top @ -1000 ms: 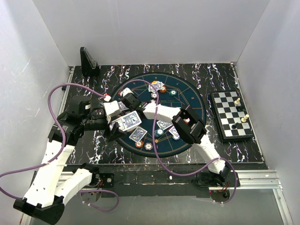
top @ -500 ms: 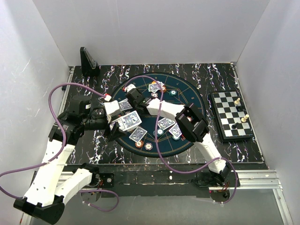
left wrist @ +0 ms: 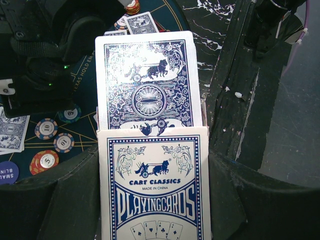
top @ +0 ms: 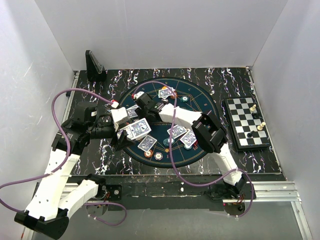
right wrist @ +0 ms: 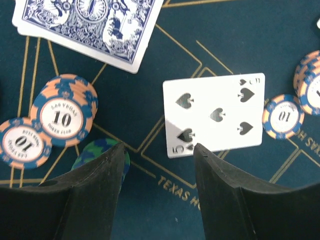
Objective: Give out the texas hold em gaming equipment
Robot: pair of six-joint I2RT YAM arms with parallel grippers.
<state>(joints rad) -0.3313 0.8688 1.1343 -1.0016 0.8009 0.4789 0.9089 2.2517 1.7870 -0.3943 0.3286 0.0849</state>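
Note:
My left gripper is shut on a blue-white playing card box, held over the left of the round mat. A blue-backed card sticks up out of the box. Over the mat's far left, my right gripper hangs open with nothing between its fingers. Just beyond its tips a five of spades lies face up on the mat. Orange-blue chips lie to the left, and a green-blue chip is half hidden under the left finger. More blue-backed cards lie around the mat.
A chessboard with pieces lies at the right of the table. A black upright stand is at the far left corner. Purple cables loop over the left side, and the right forearm crosses the mat.
The right arm has swung further back over the mat and its elbow has shifted right. The left arm and the card box have not moved.

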